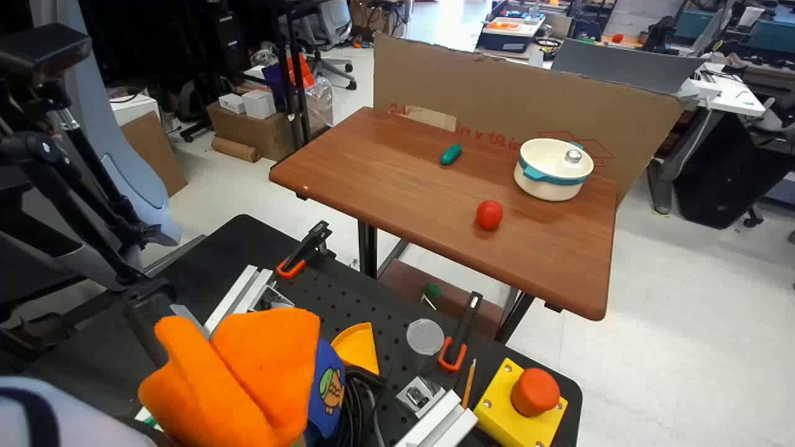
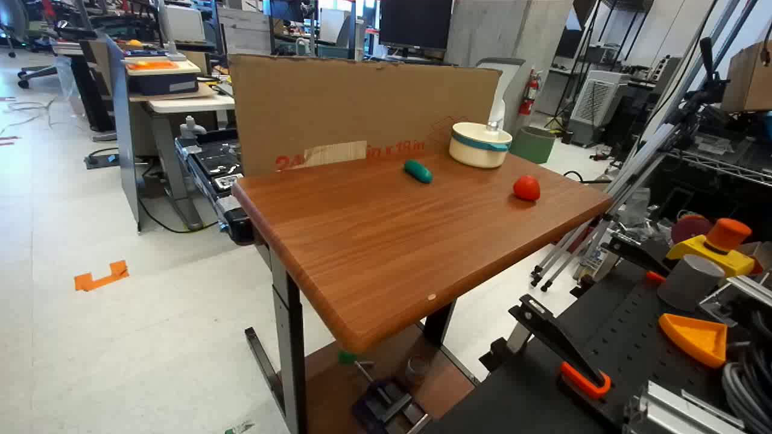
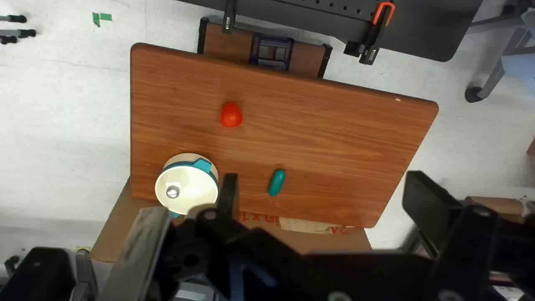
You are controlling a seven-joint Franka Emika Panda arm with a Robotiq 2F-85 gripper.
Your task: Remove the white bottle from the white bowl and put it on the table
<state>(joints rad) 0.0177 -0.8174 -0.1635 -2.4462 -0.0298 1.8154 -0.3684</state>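
White bottle [image 1: 572, 158]: inside the white bowl [image 1: 545, 191], silvery top showing; its body is hard to make out.
White bowl: teal-banded, standing on the counter [image 1: 397, 167] near the cardboard panel [image 1: 497, 87].
Red object [image 1: 489, 215]: on the counter, apart from the bowl.
Green object [image 1: 451, 154]: on the counter, nearer the panel.
Cardboard panel: standing along the counter's long edge.
Hand [image 3: 321, 177]: released, jaws spread wide apart.
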